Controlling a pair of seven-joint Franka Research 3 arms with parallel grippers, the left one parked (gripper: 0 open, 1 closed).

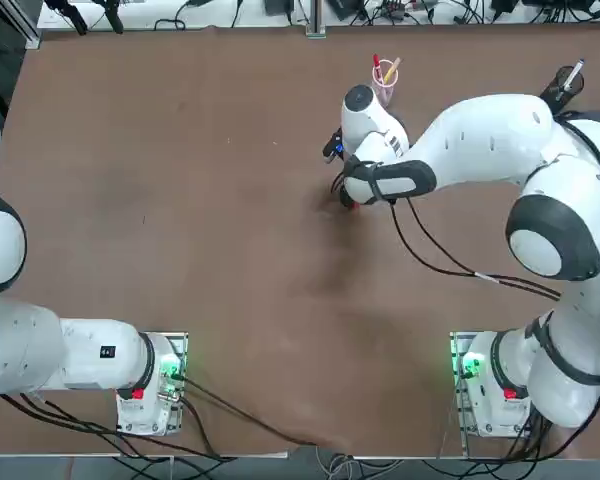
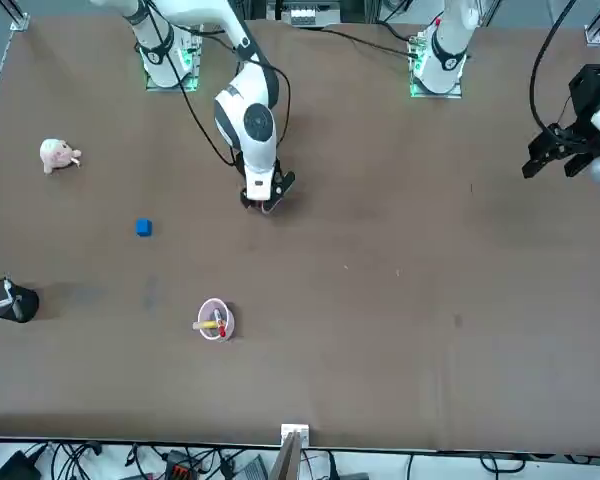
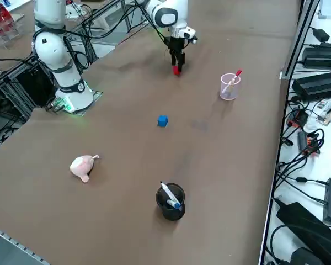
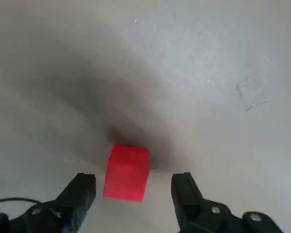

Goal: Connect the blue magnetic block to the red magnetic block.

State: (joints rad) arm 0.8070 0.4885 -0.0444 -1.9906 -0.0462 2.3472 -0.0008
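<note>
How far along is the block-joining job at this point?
Early stage. Done: the right gripper is down at the table with the red magnetic block between its open fingers. In hand: closing on it; no grip shows yet. Left: carrying it to the blue magnetic block, which sits apart on the table, and joining them.

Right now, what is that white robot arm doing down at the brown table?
The working right arm has its right gripper lowered over a tiny bright red cube, its fingers open on either side of it and not yet gripping. The small blue rounded block it is meant to join sits apart on the brown table, untouched. A pink plush toy, a clear cup of pens and a black cup stand elsewhere.
</note>
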